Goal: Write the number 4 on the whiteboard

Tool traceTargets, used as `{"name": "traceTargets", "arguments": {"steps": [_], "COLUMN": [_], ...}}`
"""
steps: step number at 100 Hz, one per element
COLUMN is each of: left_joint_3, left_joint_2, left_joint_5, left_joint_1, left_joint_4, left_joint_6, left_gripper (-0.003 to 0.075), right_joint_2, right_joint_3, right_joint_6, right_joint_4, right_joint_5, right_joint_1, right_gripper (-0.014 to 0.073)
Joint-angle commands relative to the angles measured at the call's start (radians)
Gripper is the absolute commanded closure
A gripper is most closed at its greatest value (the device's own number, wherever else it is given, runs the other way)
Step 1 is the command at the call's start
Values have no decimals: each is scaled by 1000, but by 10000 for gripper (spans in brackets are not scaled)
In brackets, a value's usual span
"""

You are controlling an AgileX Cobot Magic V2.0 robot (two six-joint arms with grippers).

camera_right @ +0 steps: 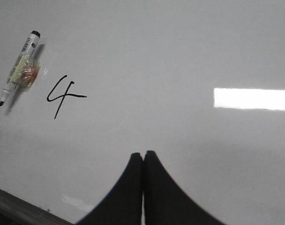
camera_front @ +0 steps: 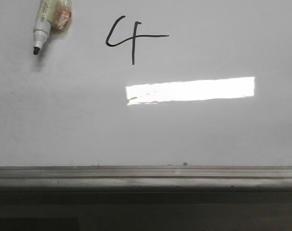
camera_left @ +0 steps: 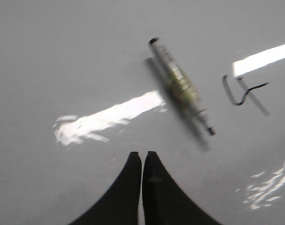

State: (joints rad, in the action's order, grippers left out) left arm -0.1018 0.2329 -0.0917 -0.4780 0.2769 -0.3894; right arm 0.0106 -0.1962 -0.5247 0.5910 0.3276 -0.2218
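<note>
Whiteboard surface, glossy and pale grey-white, fills the front view above a dull grey metal tray rail running along its near edge, ridged lengthwise and scuffed. Beyond the rail a bright rectangular light reflection glares off the sheen. Farther up sits the number 4, drawn in thin black line with an open top: a curved left stroke, a long crossbar and a short straight stem. Off to its left lies a marker, uncapped, a slim white cylinder with a printed label and dark tip, a crumpled wad of clear tape with something reddish stuck to its barrel. Left gripper and right gripper each show smooth, black, curved jaws pressed together on nothing, hanging clear over bare board.
</note>
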Motion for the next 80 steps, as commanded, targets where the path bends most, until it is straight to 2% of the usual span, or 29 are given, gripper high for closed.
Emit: {"name": "traceTargets", "arguments": {"steps": [1,7,22,34,47,80], "left_joint_3": [5,20,84,124,127,127], "left_joint_2": [-14,-46,-127,-186,-249,-267], "left_joint_5": [-58,-50,-36,-13,57,60], "left_joint_1": [120,174,283,341,358,364], "left_joint_4": [-144,-188,-188,-227,-236,-191], "left_joint_6": [169,204,231,288,302,302], "left_gripper": [741,741,741,741,741,741], "right_joint_2": [13,13,13,13,13,13], "right_joint_3": [-25,-25,-25,-25,-25,-25], "right_joint_6": [-1,-1,-1,-1,-1,-1], "right_joint_4": [15,15,15,15,15,15], "right_joint_5": [-60,-60,-62,-62,-62,-68], "right_joint_1": [7,7,7,7,7,7], "right_gripper": [659,659,659,659,659,659]}}
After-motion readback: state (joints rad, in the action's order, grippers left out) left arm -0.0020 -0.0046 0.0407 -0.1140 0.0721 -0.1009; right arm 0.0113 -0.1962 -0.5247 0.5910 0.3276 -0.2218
